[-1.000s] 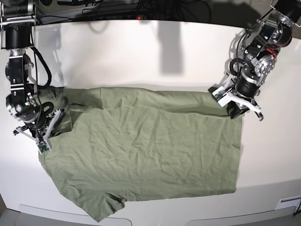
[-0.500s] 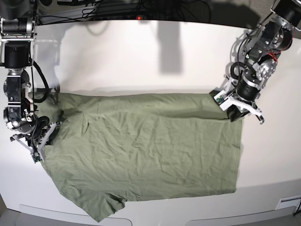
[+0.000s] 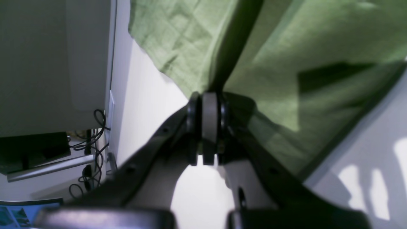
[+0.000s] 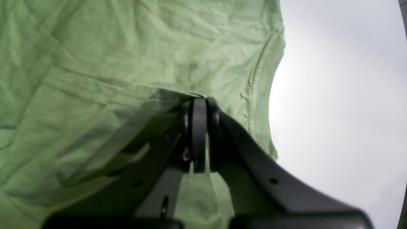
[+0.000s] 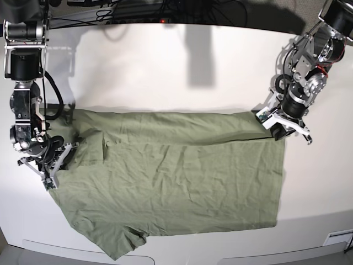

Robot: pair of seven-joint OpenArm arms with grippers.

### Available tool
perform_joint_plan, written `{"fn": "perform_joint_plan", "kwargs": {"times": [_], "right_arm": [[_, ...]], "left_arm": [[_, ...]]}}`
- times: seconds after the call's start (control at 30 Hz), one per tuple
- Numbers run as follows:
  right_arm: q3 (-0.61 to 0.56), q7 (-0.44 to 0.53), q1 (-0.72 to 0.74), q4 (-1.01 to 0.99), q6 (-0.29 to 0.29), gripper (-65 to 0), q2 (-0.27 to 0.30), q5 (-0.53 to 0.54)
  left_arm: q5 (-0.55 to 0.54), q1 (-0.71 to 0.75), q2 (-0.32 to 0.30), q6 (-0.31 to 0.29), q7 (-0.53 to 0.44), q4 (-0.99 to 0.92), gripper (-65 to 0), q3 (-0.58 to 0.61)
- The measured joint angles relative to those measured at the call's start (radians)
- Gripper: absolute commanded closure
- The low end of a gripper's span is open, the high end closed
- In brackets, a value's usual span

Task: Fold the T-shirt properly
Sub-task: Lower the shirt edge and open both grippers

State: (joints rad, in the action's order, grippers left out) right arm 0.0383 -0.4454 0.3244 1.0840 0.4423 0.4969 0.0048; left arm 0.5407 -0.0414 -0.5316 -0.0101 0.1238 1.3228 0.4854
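Note:
The olive-green T-shirt (image 5: 176, 182) lies spread and wrinkled on the white table (image 5: 165, 72), with its far edge turned over in a long narrow band. In the base view my left gripper (image 5: 277, 131) sits at the shirt's far right corner. The left wrist view shows this gripper (image 3: 205, 97) shut on a pinch of the T-shirt (image 3: 286, 47). My right gripper (image 5: 62, 156) is at the shirt's left end, by the sleeve. Seen from the right wrist, that gripper (image 4: 198, 101) is shut on the T-shirt (image 4: 127, 47) near a stitched hem.
Dark cables (image 5: 165, 8) run along the table's far edge. The left wrist view shows the table's side edge with more cables (image 3: 92, 143) beyond it. A grey rim (image 5: 66, 251) borders the near edge, just under the lower sleeve.
Both grippers kept their hold and drew the shirt's far edge taut. The bunched left corner has flattened and the folded band now lies straighter and slightly nearer.

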Motion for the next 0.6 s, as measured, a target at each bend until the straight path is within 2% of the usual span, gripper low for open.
{"fn": "perform_joint_plan", "kwargs": {"times": [0.3, 0.4, 0.47, 0.53, 0.6], "right_arm": [[0.0, 0.0, 0.0, -0.011, 0.0, 0.0, -0.006, -0.001], [0.0, -0.005, 0.0, -0.011, 0.0, 0.0, -0.006, -0.002], [0.0, -0.008, 0.0, -0.011, 0.0, 0.0, -0.006, -0.001], [0.0, -0.01, 0.0, -0.011, 0.0, 0.0, -0.006, -0.001], [0.0, -0.016, 0.0, -0.011, 0.0, 0.0, -0.006, -0.001]], "left_arm": [[0.0, -0.001, 0.001, 0.0, -0.01, 0.0, 0.0, 0.0], [-0.006, -0.015, 0.021, 0.001, -0.009, -0.002, 0.0, 0.0], [-0.05, -0.031, 0.047, 0.013, -0.014, -0.007, -10.8, 0.0], [-0.075, -0.051, 0.071, 0.055, -0.017, -0.028, -19.4, 0.0], [-0.075, -0.074, 0.09, 0.085, -0.018, -0.065, -22.0, 0.0]]}}
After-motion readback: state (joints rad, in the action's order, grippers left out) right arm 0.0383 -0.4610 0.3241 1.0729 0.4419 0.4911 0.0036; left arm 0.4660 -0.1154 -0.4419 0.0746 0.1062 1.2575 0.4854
